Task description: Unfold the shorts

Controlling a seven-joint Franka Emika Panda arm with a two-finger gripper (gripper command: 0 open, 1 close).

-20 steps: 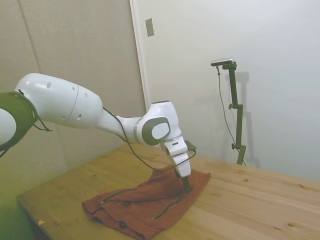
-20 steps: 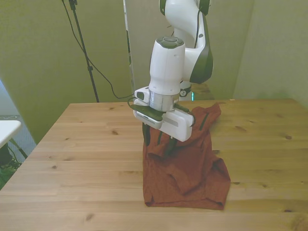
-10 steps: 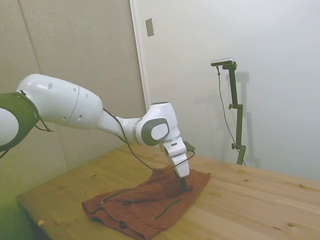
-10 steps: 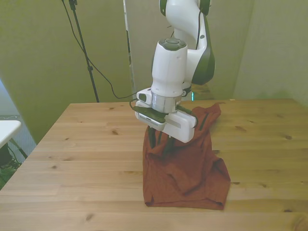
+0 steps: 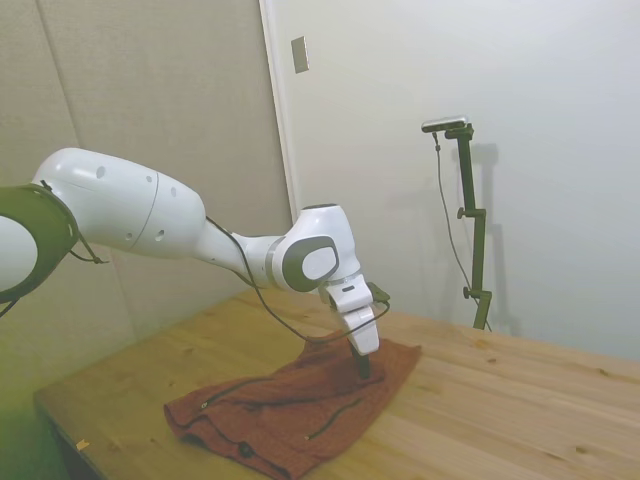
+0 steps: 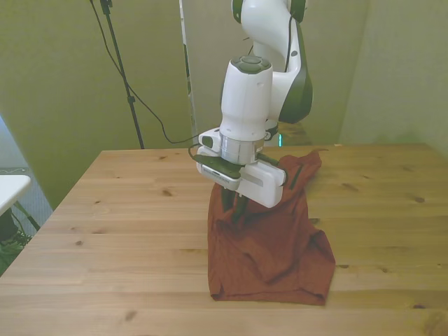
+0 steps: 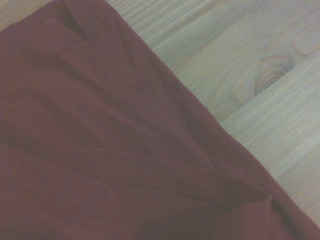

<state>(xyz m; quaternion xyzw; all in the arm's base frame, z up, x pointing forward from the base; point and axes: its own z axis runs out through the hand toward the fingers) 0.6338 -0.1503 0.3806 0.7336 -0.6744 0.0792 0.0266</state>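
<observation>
The rust-brown shorts (image 6: 273, 245) lie folded in a crumpled heap on the wooden table (image 6: 119, 210), with dark zipper lines showing in the side view on the shorts (image 5: 290, 410). My gripper (image 6: 234, 208) points down into the cloth near its edge at the front view's left, shut on a raised fold. From the side, the gripper (image 5: 363, 365) dips into the far part of the heap. Up close, the wrist view has the shorts (image 7: 100, 150) filling most of it, their edge lying slantwise across bare table (image 7: 250, 60).
Bare wood runs on both sides of the shorts, wider toward the front view's left. Bare wood also runs on below the cloth. A white object (image 6: 10, 185) stands off the table at the front view's left.
The fingers have closed together on a fold of the shorts, and the gripper has stayed low with the cloth bunched up at its tips.
</observation>
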